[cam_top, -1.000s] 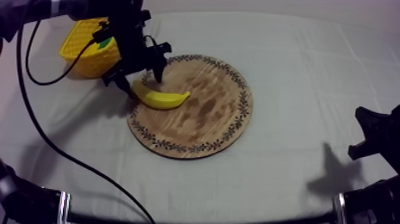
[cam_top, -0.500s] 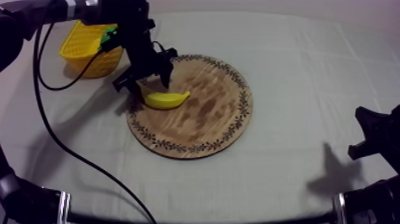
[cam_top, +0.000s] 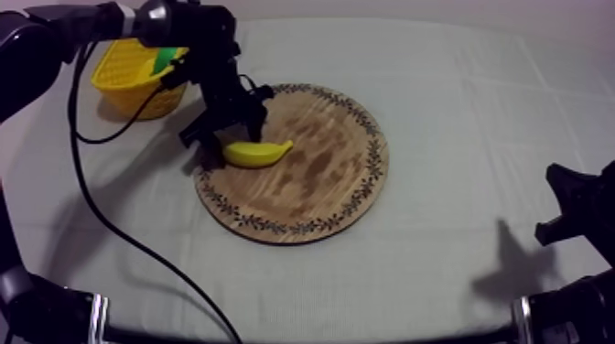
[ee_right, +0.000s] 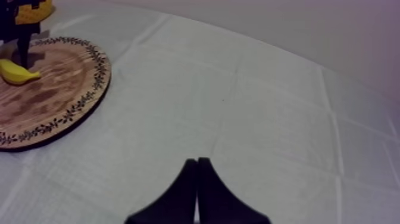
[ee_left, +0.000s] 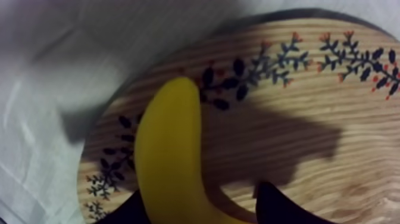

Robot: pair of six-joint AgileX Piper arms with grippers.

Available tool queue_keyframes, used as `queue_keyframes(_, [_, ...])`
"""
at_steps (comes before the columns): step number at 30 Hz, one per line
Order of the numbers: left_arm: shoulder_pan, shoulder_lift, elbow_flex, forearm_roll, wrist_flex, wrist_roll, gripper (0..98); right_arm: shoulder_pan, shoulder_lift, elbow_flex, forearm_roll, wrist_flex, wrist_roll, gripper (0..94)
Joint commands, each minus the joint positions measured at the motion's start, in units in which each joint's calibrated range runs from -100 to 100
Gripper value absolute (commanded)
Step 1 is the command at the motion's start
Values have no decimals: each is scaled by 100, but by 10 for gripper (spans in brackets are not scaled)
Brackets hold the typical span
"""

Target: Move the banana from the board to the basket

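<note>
Yellow banana (cam_top: pixel 257 153) within spread left claw (cam_top: pixel 231 139)

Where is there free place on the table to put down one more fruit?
Bare: the cloth between the wooden board and the right gripper, the strip along the near table edge, and the board's half nearer that gripper. Crowded: the board's rim nearest the yellow basket, where the left gripper straddles the banana.

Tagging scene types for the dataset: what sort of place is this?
Likely a lab tabletop for robot manipulation, not a home kitchen: a table under plain grey-white cloth, a toy banana on a wooden board, a yellow basket close by, and the left gripper at the banana.
</note>
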Motion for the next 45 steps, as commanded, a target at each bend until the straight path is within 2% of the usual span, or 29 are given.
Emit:
queue_keyframes(1, [-1,23,-26,10,3,-4,632,0,0,-3,0,1,0,3])
queue_keyframes(9, [-2,106,-93,20,-34,-57,568,0,0,-3,0,1,0,3])
queue_keyframes(12, [-2,119,-98,26,-64,-90,492,0,0,-3,0,1,0,3])
queue_keyframes(16, [-6,131,-101,28,-88,-122,323,0,0,-3,0,1,0,3])
queue_keyframes(18, [-12,133,-101,22,-94,-126,289,0,0,-3,0,1,0,3])
queue_keyframes(32, [-27,-470,58,-60,-100,-292,185,0,0,-3,0,1,0,3])
queue_keyframes(45, [-301,-2924,778,-349,-100,-888,168,0,0,-3,0,1,0,3])
